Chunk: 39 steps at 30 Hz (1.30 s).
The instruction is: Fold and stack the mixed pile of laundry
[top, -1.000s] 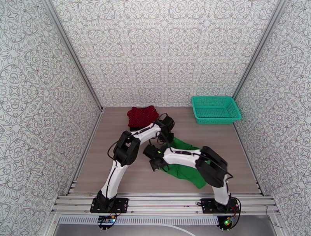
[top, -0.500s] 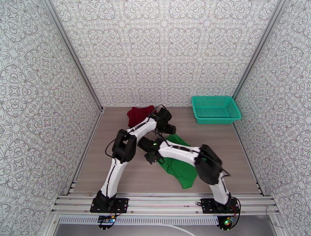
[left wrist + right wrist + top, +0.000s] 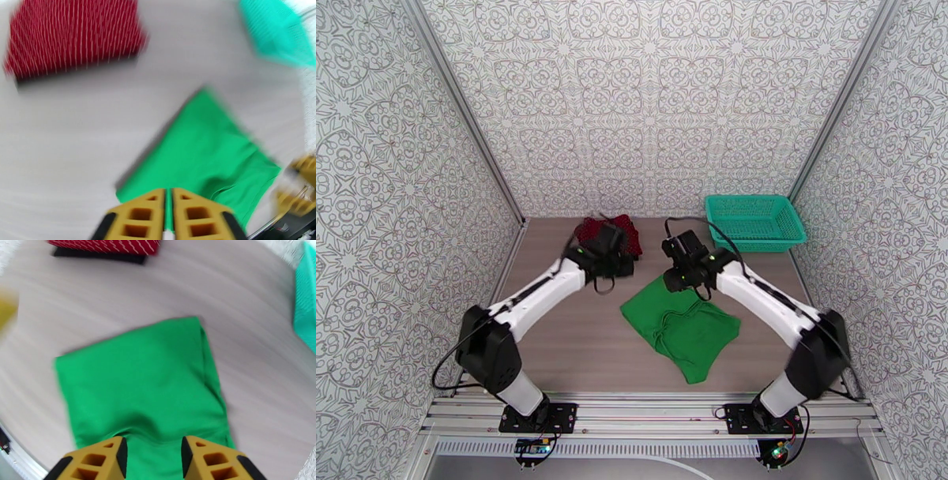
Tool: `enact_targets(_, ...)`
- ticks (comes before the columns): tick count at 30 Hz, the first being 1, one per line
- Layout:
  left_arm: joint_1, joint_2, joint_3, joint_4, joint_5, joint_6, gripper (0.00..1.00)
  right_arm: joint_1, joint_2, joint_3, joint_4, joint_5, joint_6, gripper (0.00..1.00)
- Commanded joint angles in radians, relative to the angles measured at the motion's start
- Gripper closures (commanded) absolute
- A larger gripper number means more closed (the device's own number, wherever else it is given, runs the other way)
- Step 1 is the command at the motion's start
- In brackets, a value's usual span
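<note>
– Both arms have swung apart off the bright green cloth garment (image 3: 681, 328), which lies flat mid-table.
– Fingers?
– Left gripper (image 3: 169, 192) pressed together, empty; right gripper (image 3: 154, 442) partly spread, empty. At eleven o'clock, the dark red dotted garment (image 3: 632, 235) sits on the plain black garment (image 3: 98, 255).

- The two arms, bunched over the middle of the table (image 3: 553, 331) before, have swung apart toward its far edge.
- The left gripper (image 3: 168, 192) has left the green garment (image 3: 679, 328) and now hangs by the red garment (image 3: 588, 229) at the far edge. Its jaws sprang wide, then closed on nothing.
- The right gripper (image 3: 152, 441), clamped before, now has its fingers parted and empty above the green garment's far end.
- The green garment, half hidden earlier, lies uncovered and reaches further left.
</note>
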Motion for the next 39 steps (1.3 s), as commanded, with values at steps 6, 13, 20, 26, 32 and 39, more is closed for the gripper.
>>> enact_targets(6, -0.068, 0.082, -0.134, 0.175, 0.021, -0.215, 0.94, -0.081, 0.303, 0.131, 0.063, -0.036, -0.057, 0.57)
enact_targets(13, -0.03, 0.269, -0.068, 0.132, 0.012, -0.179, 0.94, -0.1, 0.428, 0.181, 0.066, 0.008, 0.018, 0.64)
enact_targets(20, 0.065, 0.485, 0.171, 0.001, -0.011, -0.017, 0.96, -0.125, 0.443, 0.161, 0.085, 0.047, 0.185, 0.65)
enact_targets(26, 0.129, 0.616, 0.429, -0.077, -0.006, 0.141, 0.96, -0.129, 0.421, 0.097, 0.183, 0.04, 0.368, 0.65)
enact_targets(32, 0.151, 0.673, 0.6, -0.116, 0.007, 0.259, 0.94, -0.129, 0.373, 0.034, 0.283, 0.101, 0.53, 0.65)
enact_targets(39, 0.144, 0.592, 0.59, -0.113, 0.022, 0.283, 0.87, -0.129, 0.338, 0.051, 0.302, 0.146, 0.564, 0.64)
